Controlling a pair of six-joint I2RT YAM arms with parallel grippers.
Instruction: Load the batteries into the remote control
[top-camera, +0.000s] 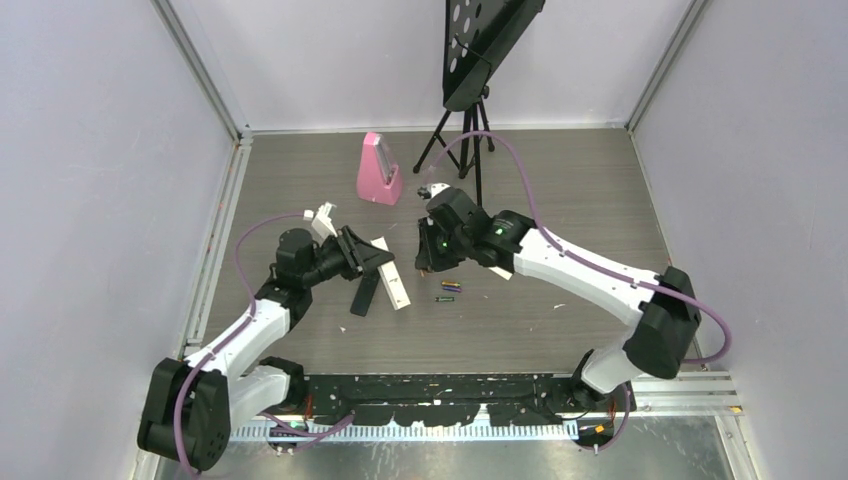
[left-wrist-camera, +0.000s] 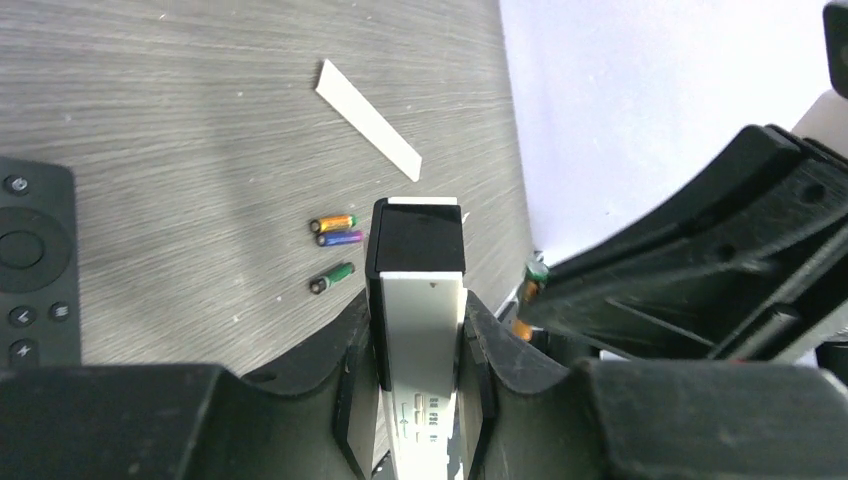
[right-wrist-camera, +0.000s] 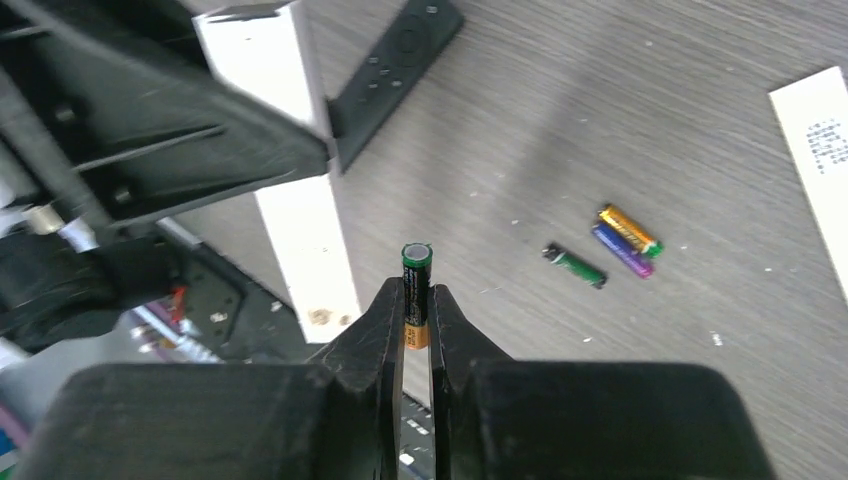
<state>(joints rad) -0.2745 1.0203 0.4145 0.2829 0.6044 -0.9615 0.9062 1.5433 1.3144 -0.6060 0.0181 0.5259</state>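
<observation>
My left gripper (left-wrist-camera: 418, 340) is shut on a white bar-shaped remote (left-wrist-camera: 425, 320) with a black end section, held by its long edges. The black remote control (left-wrist-camera: 30, 270) lies flat on the table beside it, buttons up, also seen as the black remote control (top-camera: 365, 295). My right gripper (right-wrist-camera: 417, 300) is shut on a green-and-black battery (right-wrist-camera: 416, 270) with a gold lower end, held upright just right of the white remote. Three more batteries lie loose together on the table: gold (right-wrist-camera: 628, 230), purple (right-wrist-camera: 620, 250), green (right-wrist-camera: 575, 265).
A loose white strip (left-wrist-camera: 368, 120) lies flat beyond the loose batteries. A pink metronome (top-camera: 380, 172) stands at the back, with a black tripod stand (top-camera: 470, 100) beside it. Grey walls close in both sides.
</observation>
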